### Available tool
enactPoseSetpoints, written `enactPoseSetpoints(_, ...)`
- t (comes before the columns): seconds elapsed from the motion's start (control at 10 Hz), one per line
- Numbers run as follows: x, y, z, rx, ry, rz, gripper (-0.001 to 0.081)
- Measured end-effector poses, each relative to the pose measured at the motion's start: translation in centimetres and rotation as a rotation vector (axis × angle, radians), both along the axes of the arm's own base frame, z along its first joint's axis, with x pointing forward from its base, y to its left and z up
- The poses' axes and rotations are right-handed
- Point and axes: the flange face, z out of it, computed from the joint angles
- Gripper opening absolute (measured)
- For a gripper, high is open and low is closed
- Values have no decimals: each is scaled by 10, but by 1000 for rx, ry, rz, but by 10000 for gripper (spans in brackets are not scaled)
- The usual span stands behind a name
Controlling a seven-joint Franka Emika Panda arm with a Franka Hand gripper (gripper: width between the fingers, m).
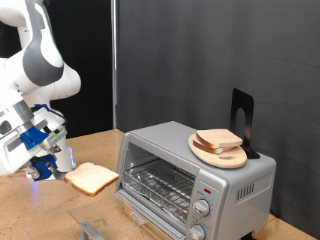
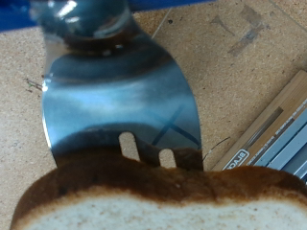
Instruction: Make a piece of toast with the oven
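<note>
Holding the bread up on the spatula.
I see my hand gripping a shiny slotted metal spatula, its end under the square pale tan-crusted slice.

White rounded arm, grey joints, blue-accented gripper

Things on and around the counter

A round wooden board carries a small stack of bread slices, pale with tan crusts, near the exterior view's right. Just behind it stands an upright black holder. The light wooden counter is speckled like particle board, and a dark curtain hangs as backdrop. In the wrist view a shiny metal spatula blade with two short slots lies flat over the counter.
</note>
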Motion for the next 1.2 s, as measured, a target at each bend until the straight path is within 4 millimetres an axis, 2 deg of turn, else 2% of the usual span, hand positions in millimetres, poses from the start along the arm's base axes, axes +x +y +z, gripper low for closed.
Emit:
enactPoseSetpoints(0.4,4,11,-18,-39,9,-32,465)
enactPoseSetpoints(0.7,17,36,-32,-37,-10,-20,465)
enactPoseSetpoints(1.2,28,67,-36,-29,-25,23,465)
